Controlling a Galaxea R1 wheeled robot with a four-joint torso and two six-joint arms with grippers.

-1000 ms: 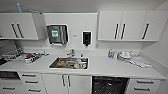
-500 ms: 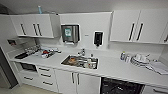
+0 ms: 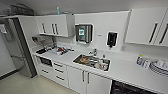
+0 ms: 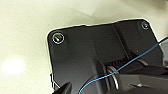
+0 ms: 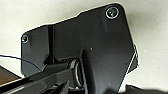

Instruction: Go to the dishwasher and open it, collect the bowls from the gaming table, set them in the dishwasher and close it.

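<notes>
Under the white worktop (image 3: pixel 125 71), right of the sink cabinet, the dishwasher (image 3: pixel 127 88) shows as a dark band cut off by the lower edge of the head view. I cannot tell whether its door is open. The gaming table and the bowls are out of view. Each wrist view shows the robot's own dark plate over a pale floor, and the fingers cannot be made out.
A steel sink (image 3: pixel 92 62) holds dishes. Stacked plates (image 3: pixel 159 67) and bottles (image 3: pixel 140 60) stand at the right, clutter (image 3: pixel 58 49) at the left. White wall cabinets (image 3: pixel 54 25) hang above. A tall steel fridge (image 3: pixel 21 53) stands at the left, with pale floor (image 3: pixel 30 86) before it.
The whole head view has shifted: the camera has turned left, so the sink sits further right and the fridge has come into view. Nothing in the kitchen has moved.
</notes>
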